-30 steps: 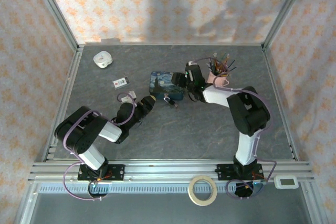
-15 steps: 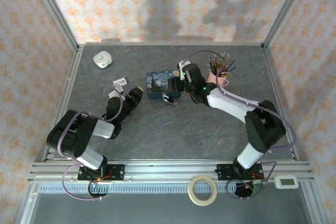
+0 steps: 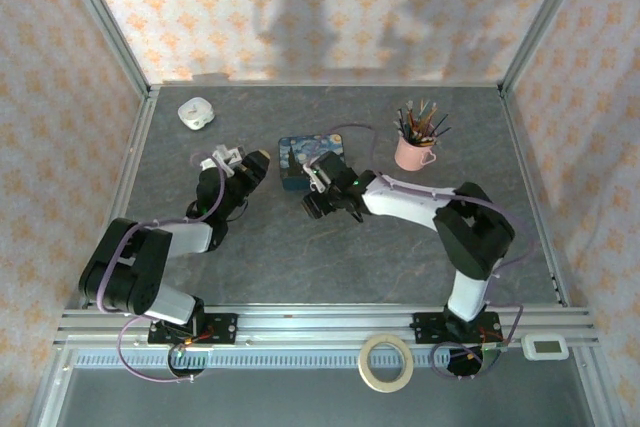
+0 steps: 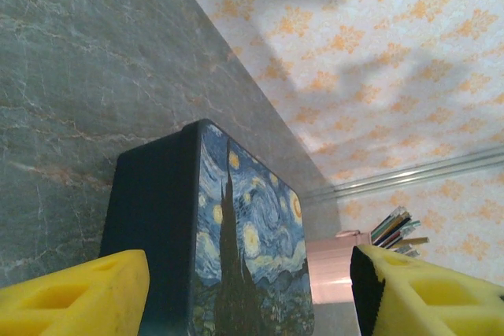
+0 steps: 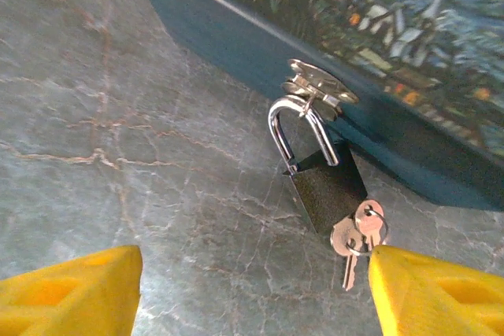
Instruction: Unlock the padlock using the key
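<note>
**Padlock on the tin's hasp, both grippers open beside it**

Grey marbled table (image 3: 330, 257) first, under all the rest. Then the two arms, both stretched toward mid-table.

Right gripper (image 3: 316, 195): sits just at the near side of the blue starry tin (image 3: 305, 150). Yellow fingers (image 5: 71, 293) spread wide in the wrist view, clamped on nothing, with bare table, padlock and key ahead between them.

Left gripper (image 3: 260, 162): sits just left of the tin, apart from it. Fingers likewise wide apart, framing the painted lid and dark side wall in its own camera.

Tin itself: lies flat near the table's middle, lid up.

Roll of tape (image 3: 386, 362): rests on the near rail, between the two bases.

Pink cup (image 3: 412, 152): stands behind and to the right of the tin, full of pencils and brushes.

Small white object (image 3: 195, 112): lies in the far left corner, well apart from everything.

Padlock (image 5: 329, 186): dark grey, lies on the table against the tin's near wall. Silver shackle (image 5: 299, 127) looped through the tin's hasp (image 5: 315, 84). Cannot tell whether latched or sprung.

Key (image 5: 356, 234), smallest: silvery bunch on a ring, touches the padlock's lower end. Cannot tell whether one blade sits in the keyhole
</note>
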Robot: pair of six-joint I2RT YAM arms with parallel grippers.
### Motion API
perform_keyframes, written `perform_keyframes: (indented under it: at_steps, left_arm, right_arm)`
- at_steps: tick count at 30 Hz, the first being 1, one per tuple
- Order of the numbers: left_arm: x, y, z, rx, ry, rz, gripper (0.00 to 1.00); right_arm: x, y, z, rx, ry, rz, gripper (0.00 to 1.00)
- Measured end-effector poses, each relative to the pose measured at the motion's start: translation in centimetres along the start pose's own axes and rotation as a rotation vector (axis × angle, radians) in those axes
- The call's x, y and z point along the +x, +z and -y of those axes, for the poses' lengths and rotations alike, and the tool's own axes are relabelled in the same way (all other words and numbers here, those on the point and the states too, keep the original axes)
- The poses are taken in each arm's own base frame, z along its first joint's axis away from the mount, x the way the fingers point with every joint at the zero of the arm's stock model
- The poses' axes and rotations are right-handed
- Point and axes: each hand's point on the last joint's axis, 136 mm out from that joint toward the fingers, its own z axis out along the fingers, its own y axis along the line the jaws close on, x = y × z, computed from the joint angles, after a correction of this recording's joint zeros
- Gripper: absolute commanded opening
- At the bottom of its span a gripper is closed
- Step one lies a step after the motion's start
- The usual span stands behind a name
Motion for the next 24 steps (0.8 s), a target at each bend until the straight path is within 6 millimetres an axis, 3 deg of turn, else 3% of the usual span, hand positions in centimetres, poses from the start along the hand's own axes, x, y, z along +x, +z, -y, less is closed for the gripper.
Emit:
perform_keyframes:
  at_steps: [7, 14, 17, 21, 24]
  left_arm:
    - [0.5, -1.4, -0.5, -0.01, 0.01, -0.006, 0.66]
    - [0.8, -2.0, -0.9, -0.02, 0.008, -0.011, 0.66]
    - [0.8, -2.0, -0.8, -0.017, 0.008, -0.01, 0.66]
    - [0.8, -2.0, -0.7, -0.016, 0.008, -0.01, 0.66]
    - [0.7, -2.1, -0.6, -0.012, 0.009, -0.007, 0.66]
  right_arm:
    - [-0.7, 2.7, 0.7, 0.09, -0.084, -0.032, 0.71]
    - [0.6, 4.5, 2.1, 0.179, -0.15, -0.077, 0.66]
    - [0.1, 4.6, 2.0, 0.194, -0.17, -0.058, 0.62]
    - [0.0, 4.8, 1.8, 0.191, -0.184, -0.043, 0.48]
    - [-0.2, 4.9, 2.0, 0.198, -0.189, -0.026, 0.3]
